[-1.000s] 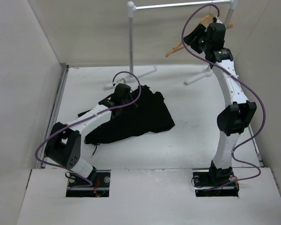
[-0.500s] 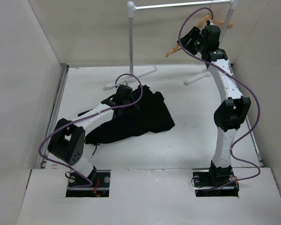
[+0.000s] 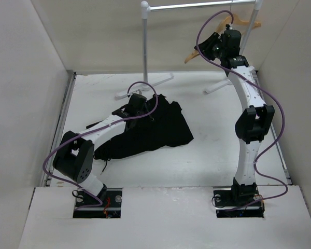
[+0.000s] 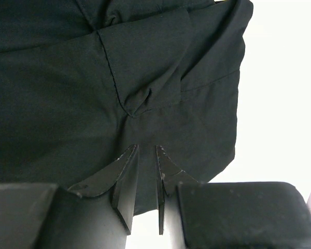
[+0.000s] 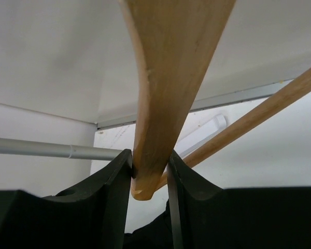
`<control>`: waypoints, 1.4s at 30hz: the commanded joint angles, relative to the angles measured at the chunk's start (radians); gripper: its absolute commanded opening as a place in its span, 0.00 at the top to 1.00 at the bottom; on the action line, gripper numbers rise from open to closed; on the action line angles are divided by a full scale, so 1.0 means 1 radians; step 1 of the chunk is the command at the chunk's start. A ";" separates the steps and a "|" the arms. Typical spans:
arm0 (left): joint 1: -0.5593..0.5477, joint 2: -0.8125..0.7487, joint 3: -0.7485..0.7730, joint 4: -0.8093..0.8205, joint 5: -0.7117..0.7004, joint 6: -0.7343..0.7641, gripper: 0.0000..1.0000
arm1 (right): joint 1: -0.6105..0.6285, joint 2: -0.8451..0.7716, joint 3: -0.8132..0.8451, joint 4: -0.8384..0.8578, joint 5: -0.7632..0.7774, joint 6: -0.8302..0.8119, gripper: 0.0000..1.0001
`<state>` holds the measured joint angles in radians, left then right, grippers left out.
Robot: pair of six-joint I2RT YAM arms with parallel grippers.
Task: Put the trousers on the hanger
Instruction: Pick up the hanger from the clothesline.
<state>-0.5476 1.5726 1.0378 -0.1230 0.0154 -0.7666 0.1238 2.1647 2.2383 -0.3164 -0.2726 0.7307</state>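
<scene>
The black trousers (image 3: 155,132) lie crumpled on the white table, left of centre. My left gripper (image 3: 146,108) rests on their far edge; in the left wrist view the trousers (image 4: 67,93) fill most of the picture, and the gripper (image 4: 146,148) is shut on a fold that bunches just ahead of the tips. The tan wooden hanger (image 3: 189,57) hangs from the rack at the back right. My right gripper (image 3: 203,49) is raised to it. In the right wrist view the gripper (image 5: 149,155) is shut on the lower end of one hanger arm (image 5: 166,78).
The silver metal rack stands at the back, with an upright pole (image 3: 145,41), a top bar (image 3: 197,6) and white feet (image 3: 160,80) on the table. A silver tube (image 5: 41,148) shows behind the right fingers. White walls close in the left and right sides.
The right arm has moved down slightly at the rack, and its gripper has closed on the end of the hanger arm. The left gripper has barely moved on the trousers.
</scene>
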 commanded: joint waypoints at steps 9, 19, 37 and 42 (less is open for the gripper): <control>0.008 -0.036 -0.016 0.022 -0.005 -0.011 0.84 | 0.015 -0.072 -0.002 0.128 -0.057 -0.005 0.80; 0.027 -0.059 0.022 0.016 0.003 -0.011 0.83 | 0.063 -0.242 -0.133 0.154 -0.089 -0.047 0.83; 0.068 -0.077 0.361 -0.046 0.084 0.009 0.65 | 0.084 -0.523 -0.574 0.324 -0.117 -0.051 0.86; 0.055 -0.043 0.485 -0.050 0.098 0.030 0.49 | 0.084 -0.600 -0.667 0.355 -0.148 -0.054 0.86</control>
<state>-0.4843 1.5291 1.4410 -0.1829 0.0910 -0.7609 0.2043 1.6623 1.5929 -0.1081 -0.3817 0.7094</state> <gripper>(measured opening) 0.498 0.329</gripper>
